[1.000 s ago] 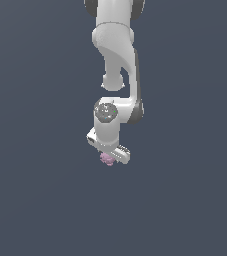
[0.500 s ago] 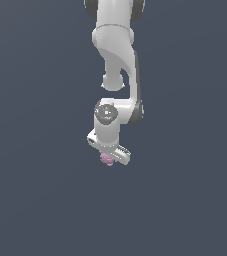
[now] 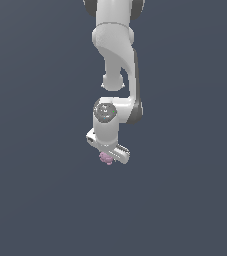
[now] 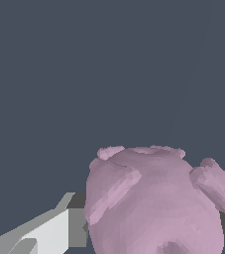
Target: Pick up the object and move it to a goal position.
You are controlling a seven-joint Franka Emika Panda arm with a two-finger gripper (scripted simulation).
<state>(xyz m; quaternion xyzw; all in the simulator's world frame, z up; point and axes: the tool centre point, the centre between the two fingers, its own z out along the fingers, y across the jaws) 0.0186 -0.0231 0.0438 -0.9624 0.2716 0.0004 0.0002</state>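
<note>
- The pincer (image 3: 108, 156) is closed on the pinkish object (image 3: 105, 158), which sits between its fingers (image 4: 49, 233) under the wrist.
- The pickup looks done; the carry remains.
- No goal marker shows, so how much travel remains is unclear.

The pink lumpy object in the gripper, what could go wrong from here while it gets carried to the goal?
1. The object is rounded and bumpy, so it might roll or slip between the fingers.
2. In the exterior view it shows only at the gripper tip, small against it, so the hold may be shallow; a quick swing could shake it loose.
</note>
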